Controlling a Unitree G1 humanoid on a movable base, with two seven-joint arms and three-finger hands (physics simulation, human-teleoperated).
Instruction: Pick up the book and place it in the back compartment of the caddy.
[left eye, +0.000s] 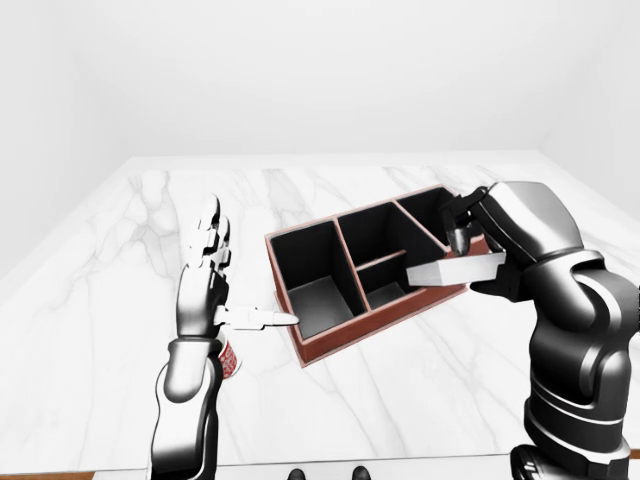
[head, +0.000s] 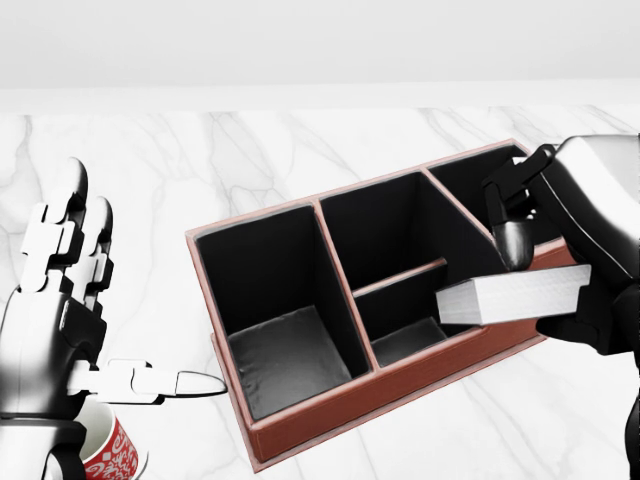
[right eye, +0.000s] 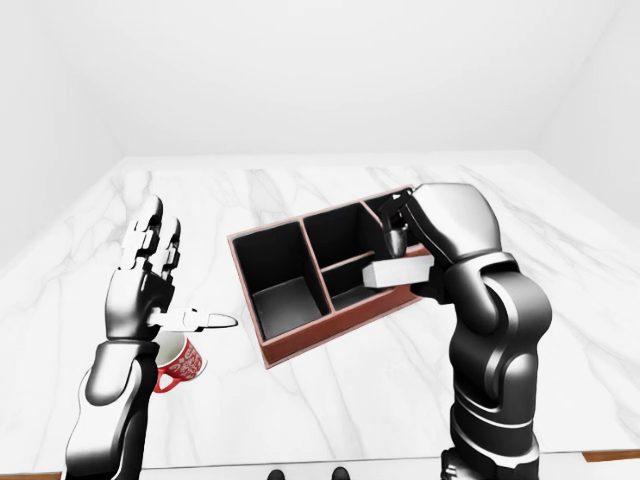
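The left hand (head: 62, 300) stands upright at the head view's left, fingers spread and thumb pointing right — while the right hand (head: 560, 270), its arm bent in from the right, has its fingers clamped on the book (head: 512, 296).

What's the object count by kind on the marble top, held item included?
Book: 1, held in the right robot hand
Caddy: 1
Red patterned mug: 1, under the open left robot hand
Total: 3
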